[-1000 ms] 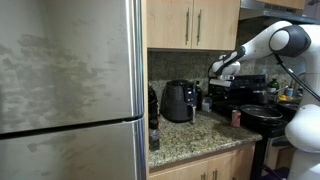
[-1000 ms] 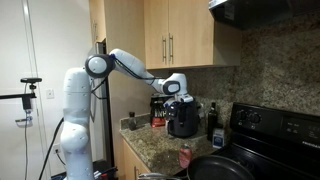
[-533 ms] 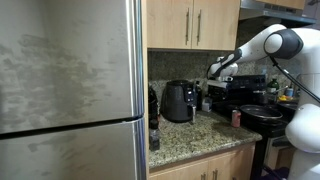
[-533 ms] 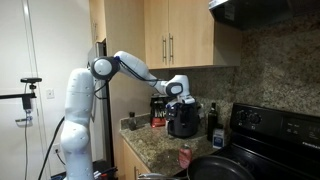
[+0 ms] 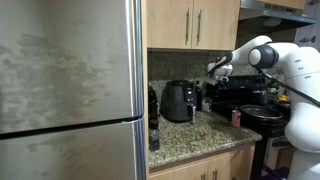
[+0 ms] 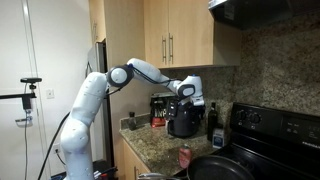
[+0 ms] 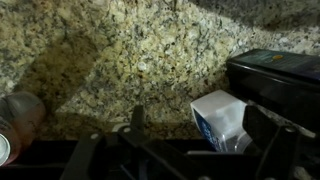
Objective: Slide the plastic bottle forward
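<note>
The plastic bottle (image 5: 236, 117), small and pinkish, stands near the counter's front edge beside the stove. It also shows in an exterior view (image 6: 185, 156) and at the left edge of the wrist view (image 7: 15, 120). My gripper (image 5: 212, 69) hangs in the air beside the black air fryer (image 5: 180, 101), well above and away from the bottle. In an exterior view my gripper (image 6: 192, 90) overlaps the air fryer (image 6: 183, 120). In the wrist view the gripper (image 7: 200, 128) is open and empty, with its fingers spread.
A white carton with blue print (image 7: 220, 120) stands on the granite counter (image 7: 130, 50) below the jaws. A dark slim bottle (image 6: 213, 122) stands beside the air fryer. The black stove (image 5: 250, 100) holds a pan (image 5: 262, 115). A steel fridge (image 5: 70, 90) borders the counter, with cabinets overhead.
The arm has reached farther out, carrying the gripper across beside the air fryer. The bottle has not moved.
</note>
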